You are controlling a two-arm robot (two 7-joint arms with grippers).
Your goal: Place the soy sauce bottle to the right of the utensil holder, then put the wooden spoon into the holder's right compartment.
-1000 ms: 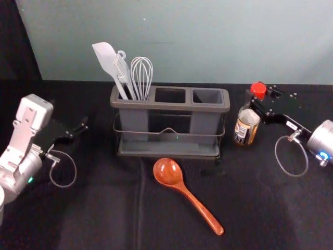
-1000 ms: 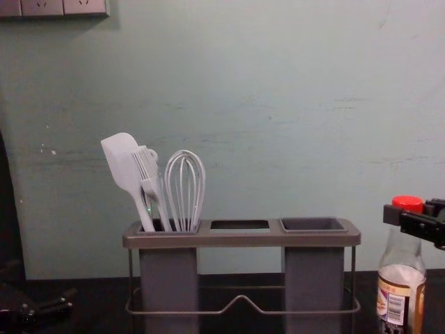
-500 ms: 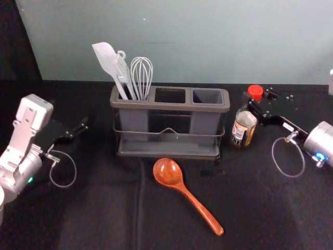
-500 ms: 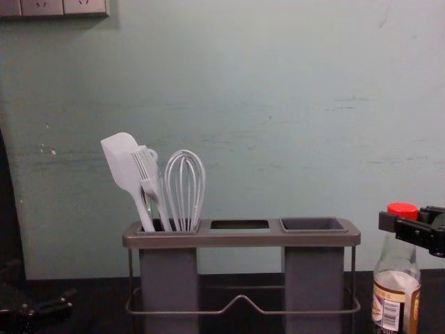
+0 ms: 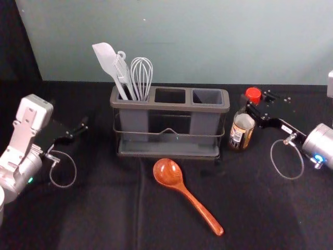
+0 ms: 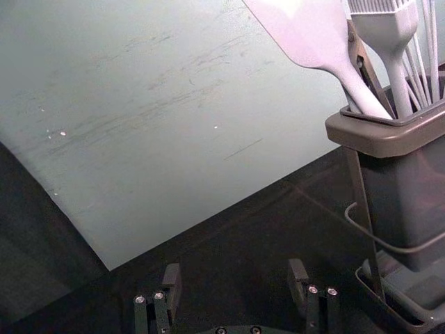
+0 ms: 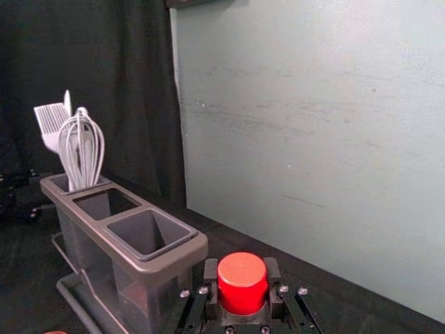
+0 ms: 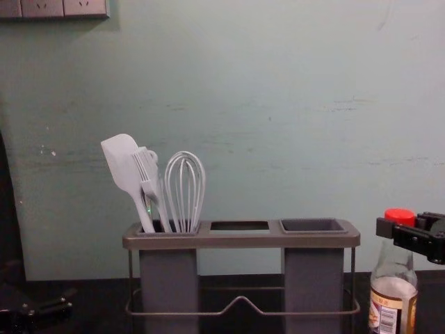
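Observation:
My right gripper (image 5: pixel 255 107) is shut on the red cap of the soy sauce bottle (image 5: pixel 242 131), upright and just right of the utensil holder (image 5: pixel 170 105). In the right wrist view the red cap (image 7: pixel 242 278) sits between the fingertips of my right gripper (image 7: pixel 242 289). The chest view shows the bottle (image 8: pixel 393 299) beside the holder, a gap between them. The wooden spoon (image 5: pixel 188 194) lies in front of the holder, bowl toward it. My left gripper (image 5: pixel 78 133) is parked at the left; in its wrist view the left gripper (image 6: pixel 233 278) stands open, holding nothing.
A white spatula (image 5: pixel 106 60), a brush and a whisk (image 5: pixel 141 77) stand in the holder's left compartment. Its middle opening (image 5: pixel 170 95) and right compartment (image 5: pixel 207 96) hold nothing visible. A wall rises behind the black-covered table (image 5: pixel 104 208).
The right gripper and the bottle have moved together slightly leftward, nearer the holder and the table's front, and lower in the chest view. The left arm and the spoon have stayed still.

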